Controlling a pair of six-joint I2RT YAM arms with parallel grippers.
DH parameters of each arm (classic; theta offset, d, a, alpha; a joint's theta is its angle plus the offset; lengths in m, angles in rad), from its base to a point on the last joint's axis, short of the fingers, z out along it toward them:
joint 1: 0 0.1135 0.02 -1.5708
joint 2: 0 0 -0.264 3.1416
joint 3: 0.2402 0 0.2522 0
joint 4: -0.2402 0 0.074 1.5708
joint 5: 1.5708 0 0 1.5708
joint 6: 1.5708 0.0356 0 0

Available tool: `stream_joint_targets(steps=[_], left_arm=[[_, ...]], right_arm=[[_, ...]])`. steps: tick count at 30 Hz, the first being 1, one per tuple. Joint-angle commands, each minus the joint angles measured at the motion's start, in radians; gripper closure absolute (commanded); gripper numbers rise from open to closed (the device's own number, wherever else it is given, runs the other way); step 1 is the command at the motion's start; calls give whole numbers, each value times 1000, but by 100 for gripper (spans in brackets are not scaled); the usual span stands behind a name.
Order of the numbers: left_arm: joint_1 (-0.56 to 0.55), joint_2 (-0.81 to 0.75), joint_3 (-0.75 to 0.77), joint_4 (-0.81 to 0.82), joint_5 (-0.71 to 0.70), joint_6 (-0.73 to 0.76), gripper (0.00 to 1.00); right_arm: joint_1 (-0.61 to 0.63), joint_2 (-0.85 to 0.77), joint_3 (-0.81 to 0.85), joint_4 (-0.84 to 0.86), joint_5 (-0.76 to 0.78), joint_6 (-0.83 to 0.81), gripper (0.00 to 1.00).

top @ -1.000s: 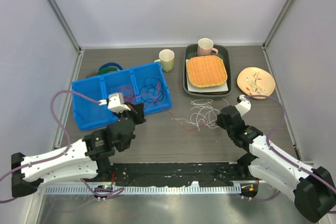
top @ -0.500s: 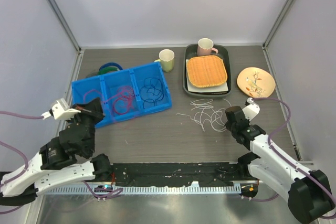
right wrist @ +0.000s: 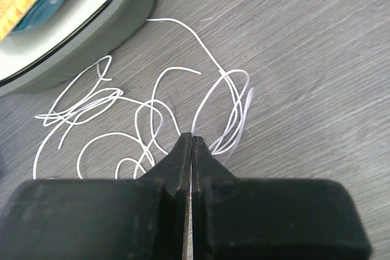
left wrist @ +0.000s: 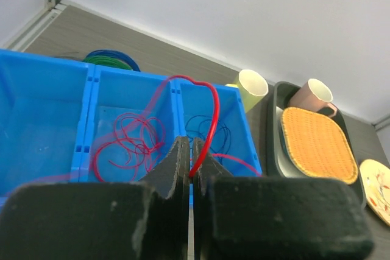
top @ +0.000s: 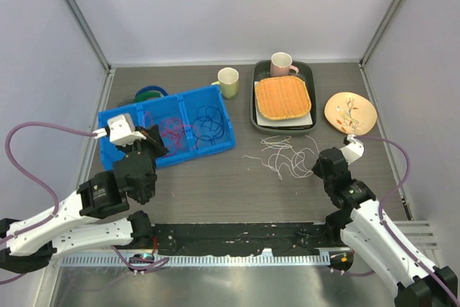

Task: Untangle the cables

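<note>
Pinching red cable (left wrist: 217,111) between closed left fingers (left wrist: 177,162), right fingers (right wrist: 180,156) clamped on white cable (right wrist: 222,74)

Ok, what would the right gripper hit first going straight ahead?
Probably the white cables, looped on the table right before the right gripper's shut tips; one strand seems to reach them.

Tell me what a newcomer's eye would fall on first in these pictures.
First comes the bright blue bin at the table's left, where a red cable arches up from its middle compartment into the shut left gripper. To the right, white cables lie in a loose tangle on the table in front of the tray, with the shut right gripper at their near edge.
</note>
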Motion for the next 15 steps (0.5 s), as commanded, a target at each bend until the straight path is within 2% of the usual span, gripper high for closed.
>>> stream_joint_targets(steps=[1, 5, 10, 13, 15], left_arm=[[0, -14, 53, 182, 72, 144, 100], [2, 8, 65, 301, 137, 294, 100], [2, 83, 146, 345, 93, 409, 100], [2, 112, 162, 429, 109, 506, 100], [10, 135, 191, 443, 108, 540, 100]], right_arm=[[-2, -58, -52, 67, -45, -68, 94], [-2, -58, -57, 76, -40, -66, 74], [-2, -56, -60, 82, -37, -65, 40], [-2, -65, -60, 82, -53, -69, 27], [-2, -70, -63, 84, -62, -72, 22]])
